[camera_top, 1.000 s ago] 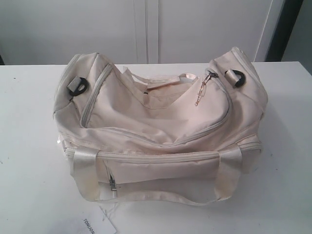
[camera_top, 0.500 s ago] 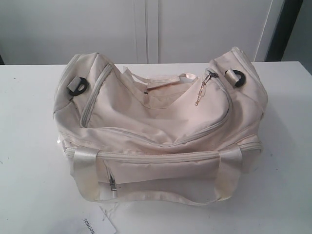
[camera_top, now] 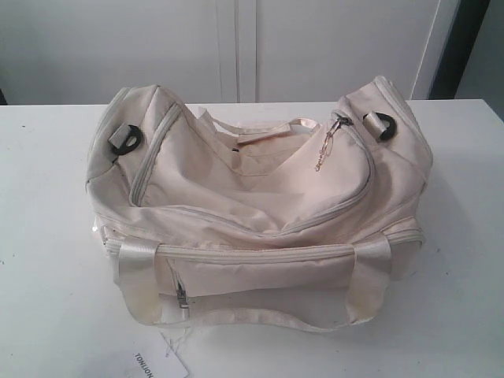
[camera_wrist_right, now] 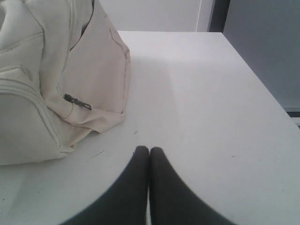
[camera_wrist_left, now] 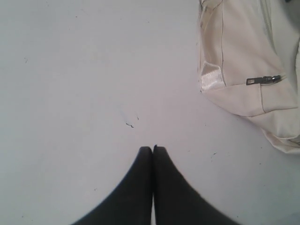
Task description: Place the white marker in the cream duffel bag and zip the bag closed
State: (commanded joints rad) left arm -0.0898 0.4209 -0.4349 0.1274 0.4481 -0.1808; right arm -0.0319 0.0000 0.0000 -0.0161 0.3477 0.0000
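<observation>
Both grippers are empty, fingers pressed flat together. The left gripper (camera_wrist_left: pixel 153 148) hangs over bare tabletop near one end of the bag, and the right gripper (camera_wrist_right: pixel 149 149) hangs over bare tabletop near the opposite end. Each pair of fingers is smooth, matte black and tapers to a rounded point.

Under the bag lies a flat white table (camera_top: pixel 47 236) with a few tiny dark specks. The cream duffel bag (camera_top: pixel 260 197) sits on it, soft and slumped, its fabric creased and sagging at the middle. Shiny satin straps (camera_top: pixel 135 260) wrap down the bag's front at both ends. A curved zipper (camera_top: pixel 331 211) of ribbed cream tape sweeps round the bag's top panel. A straight zipper runs along the bag's front pocket, with a small metal pull (camera_top: pixel 182 298) near one strap. Black plastic rings (camera_top: pixel 126 140) sit at the bag's two upper ends. A thin gold chain (camera_top: pixel 325 150) dangles from the top zipper's slider, close to one ring. A flat paper tag (camera_top: pixel 157 364) with black letters lies just in front of the bag.

Where the white marker is cannot be told.
</observation>
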